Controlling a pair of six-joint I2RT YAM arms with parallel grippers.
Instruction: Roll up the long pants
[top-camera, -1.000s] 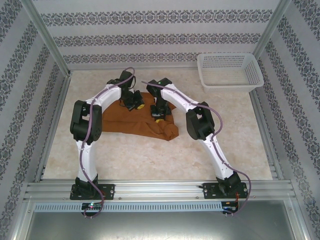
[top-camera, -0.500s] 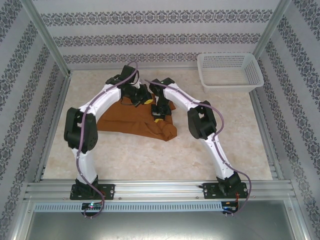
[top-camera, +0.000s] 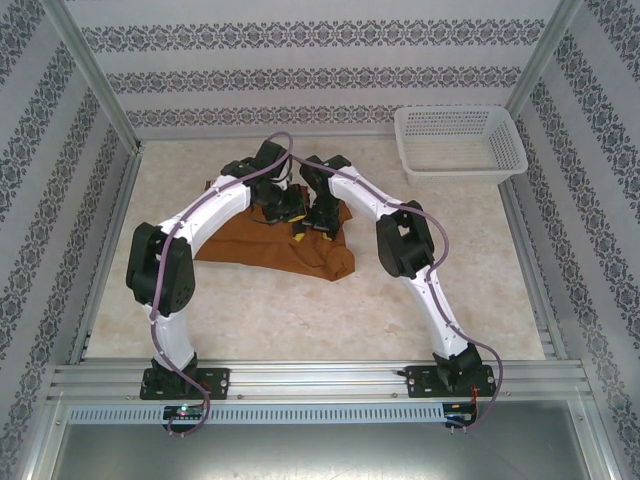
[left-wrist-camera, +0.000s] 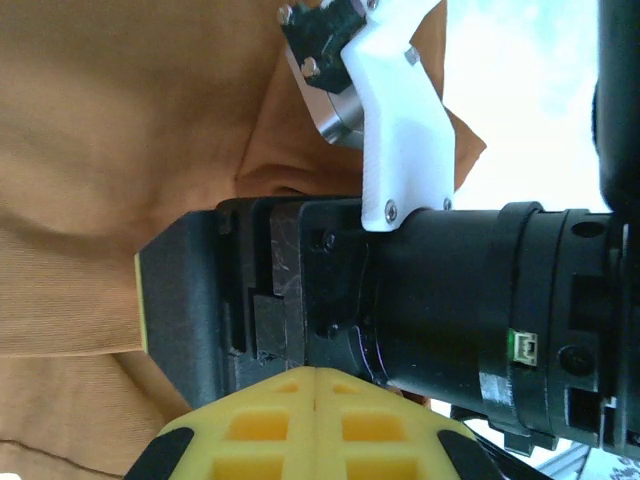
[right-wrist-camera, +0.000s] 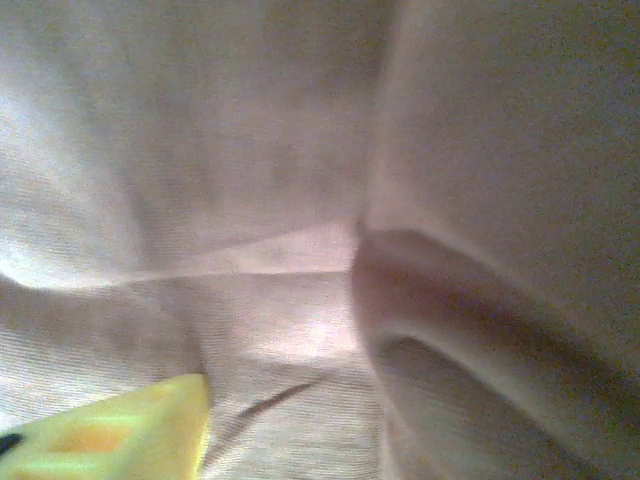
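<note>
Long pants (top-camera: 250, 245) lie bunched in a rust-brown heap toward the far middle of the pale marbled table (top-camera: 300, 320), and both arms crowd in over the heap's far right end. Left gripper (top-camera: 284, 207) has its yellow fingers (left-wrist-camera: 260, 425) pressed together, no cloth seen between them, its nose almost against the other wrist's black housing. Right gripper (top-camera: 305, 229) stands spread: one yellow finger (right-wrist-camera: 110, 430) sits off in the corner of its own view, with cloth close beneath. The fabric looks soft, matte and finely woven, falling in rounded folds with one thick tube-like ridge. To roll it well, I'd say flatten the legs first, take a doubled edge with both grippers level, then turn evenly without the arms clashing.
</note>
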